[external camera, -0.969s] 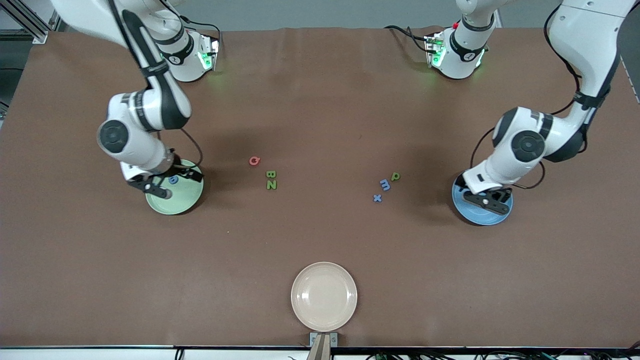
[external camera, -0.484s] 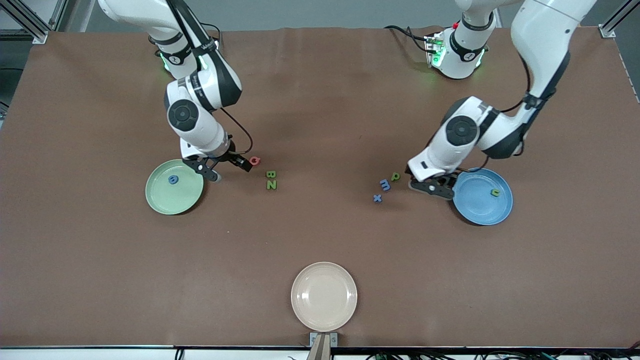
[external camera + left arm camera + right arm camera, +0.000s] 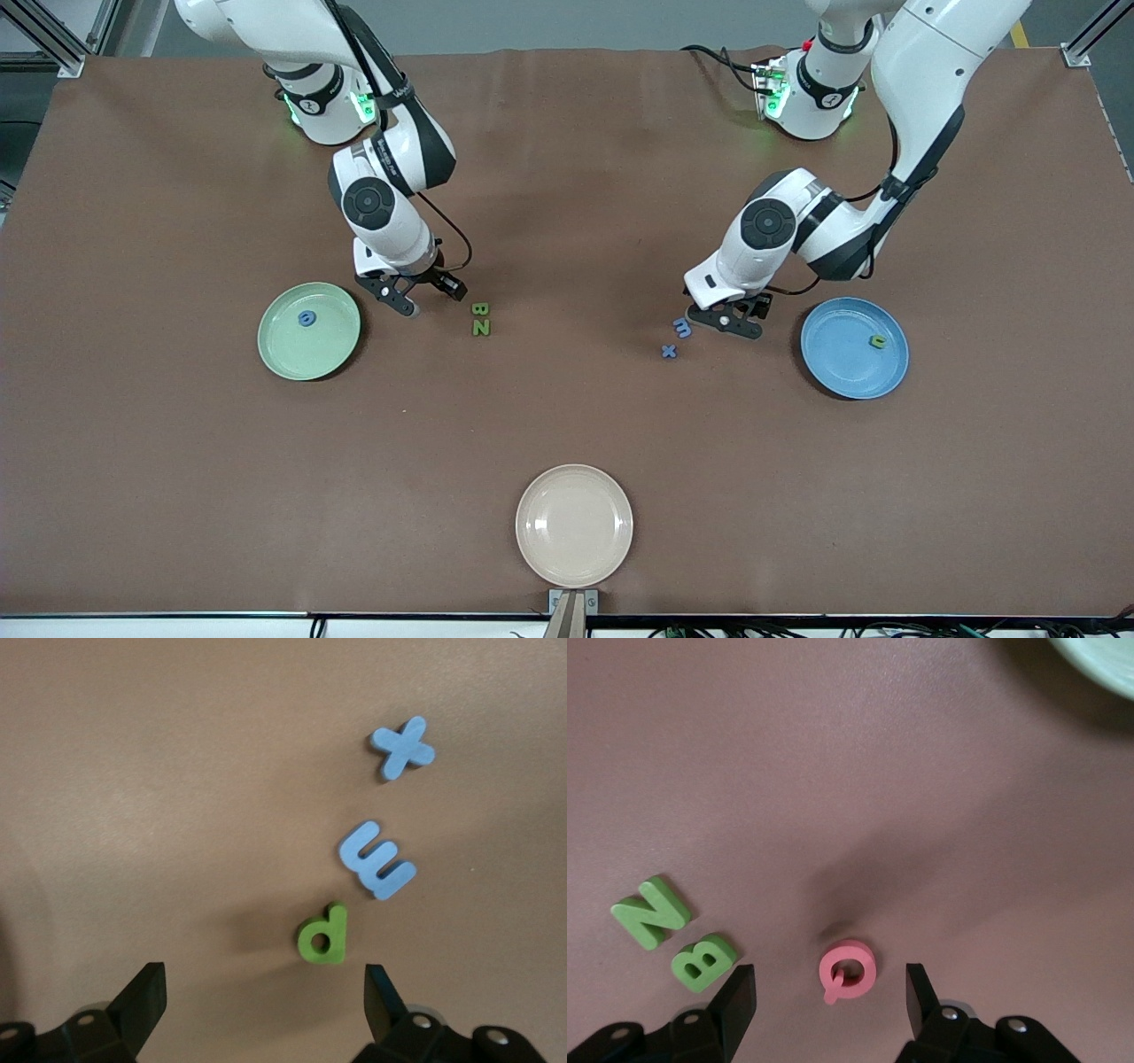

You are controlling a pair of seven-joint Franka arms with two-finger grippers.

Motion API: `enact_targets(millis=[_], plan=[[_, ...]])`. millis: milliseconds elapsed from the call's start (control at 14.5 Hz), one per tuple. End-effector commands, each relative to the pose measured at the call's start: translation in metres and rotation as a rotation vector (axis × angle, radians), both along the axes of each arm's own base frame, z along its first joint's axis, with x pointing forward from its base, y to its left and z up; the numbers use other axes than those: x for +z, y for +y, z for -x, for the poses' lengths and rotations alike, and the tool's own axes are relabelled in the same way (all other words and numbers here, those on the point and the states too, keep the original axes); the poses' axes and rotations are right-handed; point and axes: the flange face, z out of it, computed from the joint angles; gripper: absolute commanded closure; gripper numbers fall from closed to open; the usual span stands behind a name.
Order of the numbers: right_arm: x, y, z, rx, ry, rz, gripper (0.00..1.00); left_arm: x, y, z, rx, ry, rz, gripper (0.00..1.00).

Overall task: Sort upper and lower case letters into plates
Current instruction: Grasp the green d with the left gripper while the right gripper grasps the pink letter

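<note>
Right wrist view: a pink Q (image 3: 848, 970) lies flat on the brown worktop (image 3: 567, 416), its tail toward the camera, between the parted, empty fingers of the right end effector (image 3: 830, 997); green B (image 3: 702, 961) and N (image 3: 650, 912) lie alongside. The left end effector (image 3: 264, 997), spread wide and empty, frames a green d (image 3: 324, 935), beside blue m (image 3: 376, 860) and x (image 3: 403, 747). At left and right in the front view stand the mint plate (image 3: 323, 350) and blue plate (image 3: 842, 359).
</note>
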Motion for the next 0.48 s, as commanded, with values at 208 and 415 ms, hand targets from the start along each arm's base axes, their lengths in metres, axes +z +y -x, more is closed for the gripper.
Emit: enact_targets(millis=[208,415], plan=[[-0.02,0.007,0.022,-0.024,-0.006,0.01,0.27,-0.021,-0.007,0.004,0.015,-0.047,0.021,0.21],[-0.027,0.012,0.028,-0.026,-0.005,0.017,0.3,-0.028,-0.008,0.008,0.031,-0.042,0.017,0.34]])
